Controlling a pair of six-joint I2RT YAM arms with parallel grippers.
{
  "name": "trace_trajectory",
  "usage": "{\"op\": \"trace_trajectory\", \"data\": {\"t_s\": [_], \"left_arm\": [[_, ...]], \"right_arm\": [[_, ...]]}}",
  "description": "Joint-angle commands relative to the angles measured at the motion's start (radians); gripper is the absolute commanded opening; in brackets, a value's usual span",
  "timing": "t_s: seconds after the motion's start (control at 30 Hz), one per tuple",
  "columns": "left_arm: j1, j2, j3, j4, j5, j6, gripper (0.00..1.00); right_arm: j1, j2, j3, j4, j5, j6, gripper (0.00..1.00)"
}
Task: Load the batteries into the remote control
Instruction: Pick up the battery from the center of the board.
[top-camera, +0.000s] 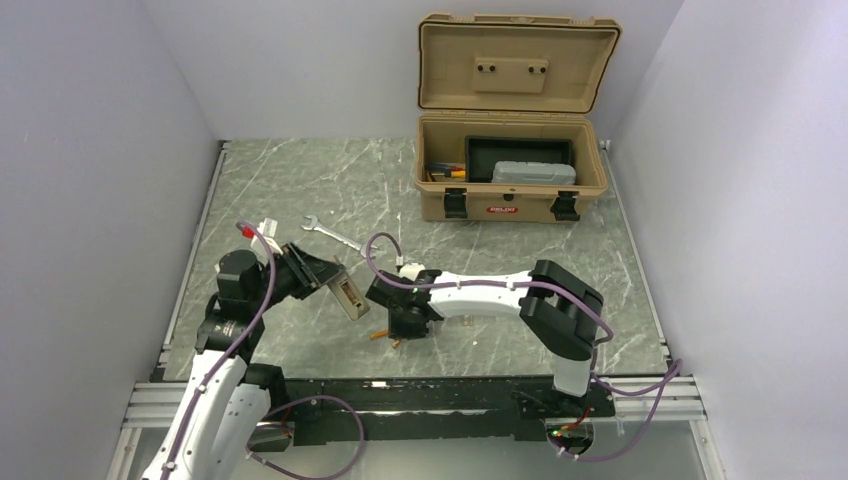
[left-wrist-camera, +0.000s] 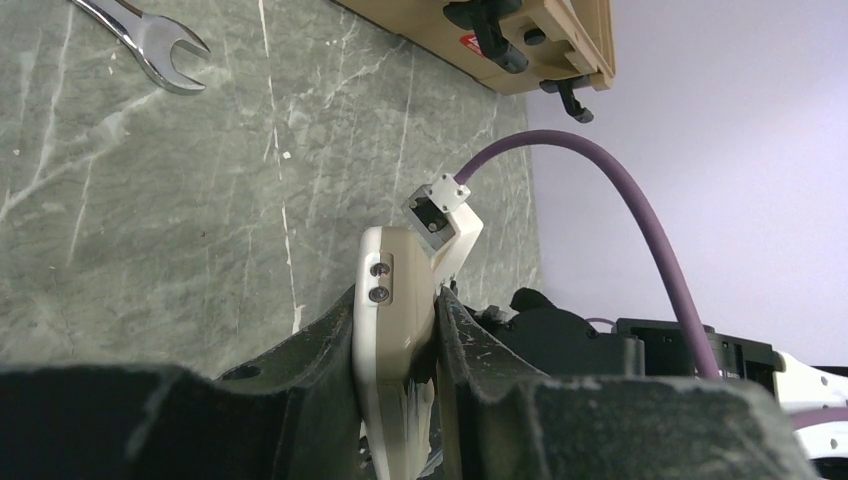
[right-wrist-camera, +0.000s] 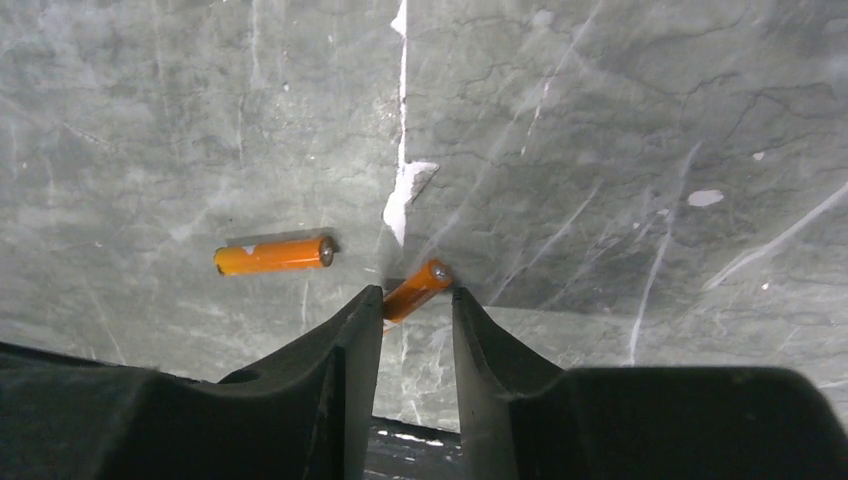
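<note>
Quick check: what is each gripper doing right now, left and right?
Left gripper: closed on the remote control.
Right gripper: jaws straddle one battery lying on the table; whether it is gripped cannot be told.

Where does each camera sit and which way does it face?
Top external: above and behind, looking down on the grey marble table; left arm, right arm show.
Left wrist: faces along the left gripper, clamped on the slim white-tan remote control.
Right wrist: faces down past the right gripper at two orange cylindrical batteries.
Top and left wrist share the silver wrench.
</note>
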Motion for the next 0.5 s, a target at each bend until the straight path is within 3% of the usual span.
{"op": "trace_trajectory", "data": {"t_s": [0.0, 0.3, 0.47], "left_arm": [[0.01, -0.014, 0.004, 0.041, 0.031, 0.005, 0.0], [0.017, 0.0, 0.006, 0.037, 0.03, 0.009, 0.0], [0.018, 0.006, 0.003, 0.043, 0.033, 0.001, 0.0]], "right_arm": [[-0.012, 0.01, 0.033, -0.041, 0.026, -0.007, 0.33], [-0.013, 0.014, 0.03, -0.025, 0.013, -0.041, 0.19], [-0.015, -0.001, 0.025, -0.031, 0.013, -0.077, 0.06]]}}
